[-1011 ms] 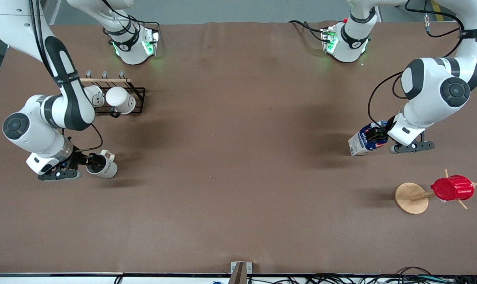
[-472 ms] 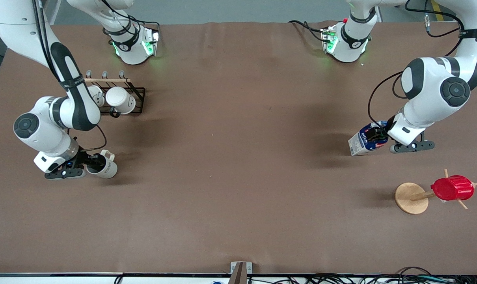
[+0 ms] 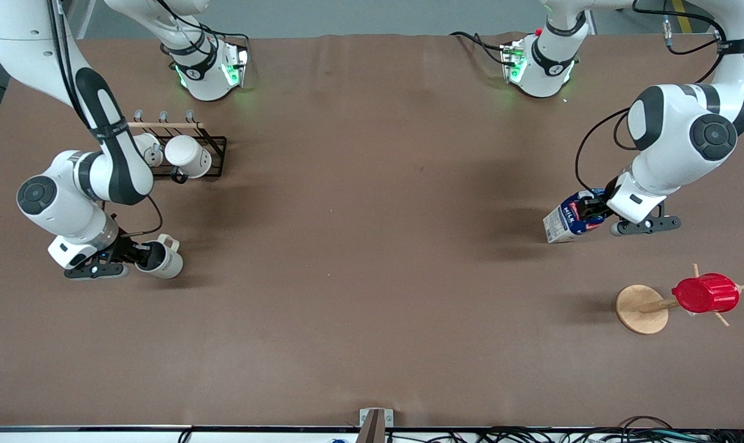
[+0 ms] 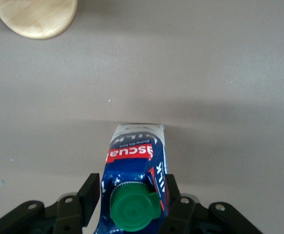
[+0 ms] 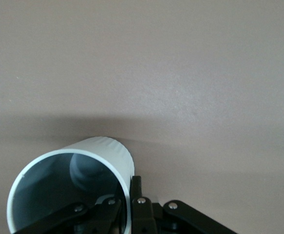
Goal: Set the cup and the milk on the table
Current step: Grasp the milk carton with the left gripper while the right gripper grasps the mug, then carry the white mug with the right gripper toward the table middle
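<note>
We've got both items in hand. Right hand [image 3: 139,252] is clamped on the cup [image 3: 162,259] at the rim, one finger inside the grey bowl, one outside the wall, w/ the cup low over the counter [image 3: 372,295] toward the right arm's end; can't tell if its base touches. Left hand [image 3: 592,210] is closed around the milk [image 3: 567,221] up by the green cap [image 4: 134,209], fingers [image 4: 90,191] on either side of the carton top; the carton leans, low over the counter toward the left arm's end, contact w/ the surface unclear.

Handling, as we judge it: cup is ceramic, stiff, prob glazed and a bit slick, chips if dropped. A rim pinch holds it, but it can swing, so lower it gently. Milk carton is light, thin-walled, dents under squeeze; the gable near the cap looks like the firmest place to grip. Being tilted, it could tip on release, so square it up first.

Around: black rack [image 3: 212,154] w/ two white mugs [image 3: 189,156] sits farther from the front camera than the cup. Wooden stand [image 3: 641,309] w/ red cup [image 3: 705,293] is nearer the camera than the milk. Both are well apart from the hands, and nothing stands in the way of setting down
</note>
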### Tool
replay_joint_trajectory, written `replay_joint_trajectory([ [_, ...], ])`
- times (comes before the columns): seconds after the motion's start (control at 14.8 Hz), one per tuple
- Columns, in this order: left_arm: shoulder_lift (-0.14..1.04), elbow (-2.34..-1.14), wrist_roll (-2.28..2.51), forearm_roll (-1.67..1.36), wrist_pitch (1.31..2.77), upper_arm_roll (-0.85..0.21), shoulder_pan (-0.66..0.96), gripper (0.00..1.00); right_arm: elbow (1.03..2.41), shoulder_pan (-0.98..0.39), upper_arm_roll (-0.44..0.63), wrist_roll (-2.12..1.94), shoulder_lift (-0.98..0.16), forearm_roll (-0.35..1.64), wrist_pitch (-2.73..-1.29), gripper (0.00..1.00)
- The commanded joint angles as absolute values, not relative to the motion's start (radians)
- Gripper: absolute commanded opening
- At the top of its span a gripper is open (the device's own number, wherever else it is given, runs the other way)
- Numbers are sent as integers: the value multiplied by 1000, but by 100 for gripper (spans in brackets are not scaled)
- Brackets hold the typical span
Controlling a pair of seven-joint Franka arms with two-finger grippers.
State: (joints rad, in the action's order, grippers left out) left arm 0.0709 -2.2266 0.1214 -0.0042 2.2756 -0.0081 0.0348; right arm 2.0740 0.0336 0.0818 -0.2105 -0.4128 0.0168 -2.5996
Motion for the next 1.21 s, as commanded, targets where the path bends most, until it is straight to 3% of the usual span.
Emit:
replay_joint_trajectory([
  [0.0, 43, -2250, 130, -6, 2281, -11, 38, 51, 2033, 8, 69, -210, -368, 38, -2492, 0],
  [0.2, 31, -2227, 130, -6, 2276, -12, 38, 17, 1889, -2, -15, -103, -345, 40, -2225, 0],
  [0.34, 22, -2203, 127, -6, 2244, -15, 40, 2, 1821, -5, -108, -11, -351, 40, -2168, 0],
  [0.54, 18, -2100, 110, -6, 2081, -26, 38, 1, 1763, -52, -216, 90, -370, 29, -2181, 0],
  [0.67, 26, -2007, 109, 8, 1978, -34, 44, 1, 1702, -165, -233, 235, -420, 11, -2180, 0],
  [0.88, 63, -1895, 110, 47, 1913, -80, 44, 1, 1606, -314, -236, 453, -511, -107, -2178, 0],
  [1.15, 141, -1784, 127, 141, 1879, -182, 44, 0, 1594, -455, -236, 560, -571, -144, -2256, 1],
])
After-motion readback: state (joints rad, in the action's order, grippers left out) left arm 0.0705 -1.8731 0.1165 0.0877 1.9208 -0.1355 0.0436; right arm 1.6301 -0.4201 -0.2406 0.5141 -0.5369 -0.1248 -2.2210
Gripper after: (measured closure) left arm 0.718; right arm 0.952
